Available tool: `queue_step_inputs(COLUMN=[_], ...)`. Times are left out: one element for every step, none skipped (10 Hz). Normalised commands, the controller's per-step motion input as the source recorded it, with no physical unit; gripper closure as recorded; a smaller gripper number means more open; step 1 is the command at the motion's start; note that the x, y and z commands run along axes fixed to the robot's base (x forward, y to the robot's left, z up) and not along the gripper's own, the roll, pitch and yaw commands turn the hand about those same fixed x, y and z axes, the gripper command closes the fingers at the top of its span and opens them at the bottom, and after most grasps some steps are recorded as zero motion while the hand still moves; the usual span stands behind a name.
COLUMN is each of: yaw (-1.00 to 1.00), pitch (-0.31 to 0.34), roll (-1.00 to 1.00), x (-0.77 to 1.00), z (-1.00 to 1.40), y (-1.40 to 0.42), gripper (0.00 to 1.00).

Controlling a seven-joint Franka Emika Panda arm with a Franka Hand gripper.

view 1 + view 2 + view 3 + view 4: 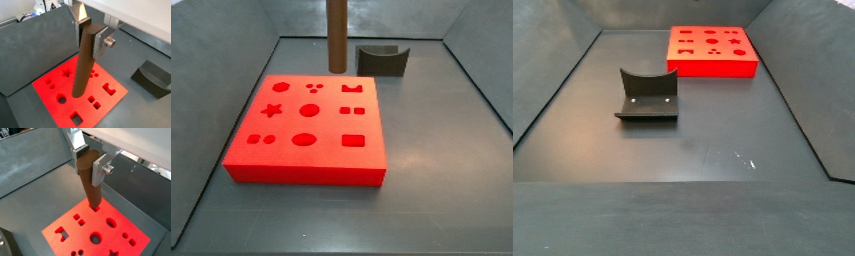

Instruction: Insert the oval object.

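The gripper (92,31) hangs above the red block (50,82), its jaws clamped on the upper end of the oval object (82,65), a long brown peg that points straight down. In both wrist views a silver finger plate (100,169) presses flat against the peg's broad side, with most of the length hanging free below. In a side view the peg (337,35) stands upright over the far edge of the red block (305,165), its lower tip clear of the top face and not yet in any hole; the gripper itself is out of that frame.

The peg looks rigid and light, with a matte skin that should give the pads fair friction. Held this high, the long free end could swing or tilt if its tip catches a hole's rim, so a grip across the flat sides, as now, seems right for keeping its rotation fixed.

The block carries many cut-outs; the oval hole (303,139) in the middle of its near row looks like the match. The dark grey notched block (382,60) sits apart on the surface (438,190), near the far right corner.
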Motion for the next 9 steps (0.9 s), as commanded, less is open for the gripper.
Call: queue_step_inputs(yaw=[-0.26,-0.57,-0.43,-0.31,-0.08,0.14,0.17,0.41,0.53], pitch=[0.026,0.069,0.070,0.053,0.013,-0.120,-0.173,-0.266,-0.201], roll=[0.34,0.45,0.50,0.50,0.50,0.26,0.11,0.18,0.13], x=[-0.03,-0.17,-0.19,-0.16,-0.27,-0.51,-0.41,-0.54,-0.29], z=[0.00,0.03,0.09,0.08,0.04,0.00,0.00,0.02,0.07], y=[-0.15,-0.15,-0.18,-0.19,-0.23,-0.01,-0.04,-0.12,-0.11], gripper=[1.00,1.00,1.00,1.00,1.00,1.00,1.00,1.00,1.00])
